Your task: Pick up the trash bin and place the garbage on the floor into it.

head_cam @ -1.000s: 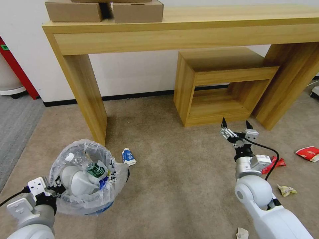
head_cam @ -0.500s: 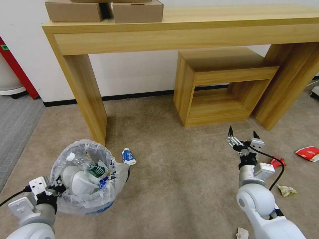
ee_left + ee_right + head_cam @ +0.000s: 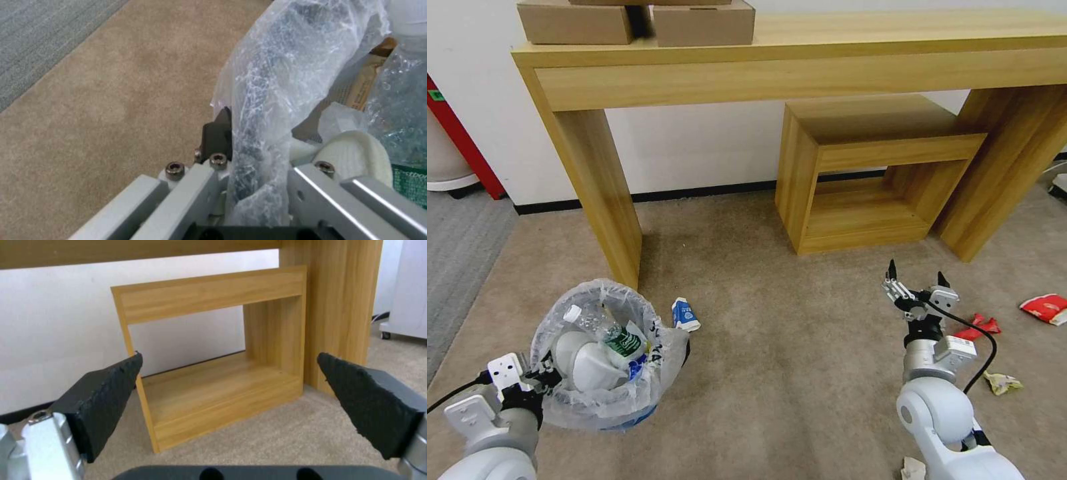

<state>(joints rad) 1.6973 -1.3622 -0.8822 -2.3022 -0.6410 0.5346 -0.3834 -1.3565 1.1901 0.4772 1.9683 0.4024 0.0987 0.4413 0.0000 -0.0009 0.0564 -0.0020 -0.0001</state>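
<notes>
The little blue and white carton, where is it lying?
In the head view the blue and white carton lies on the beige carpet at the robot's left, just beside the trash bin and near the wooden table's leg.

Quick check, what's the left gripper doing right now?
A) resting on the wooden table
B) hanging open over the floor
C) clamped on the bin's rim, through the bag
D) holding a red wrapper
C: in the left wrist view the left gripper has the bagged rim of the bin pinched between its fingers, while the right gripper hangs open above the floor.
</notes>
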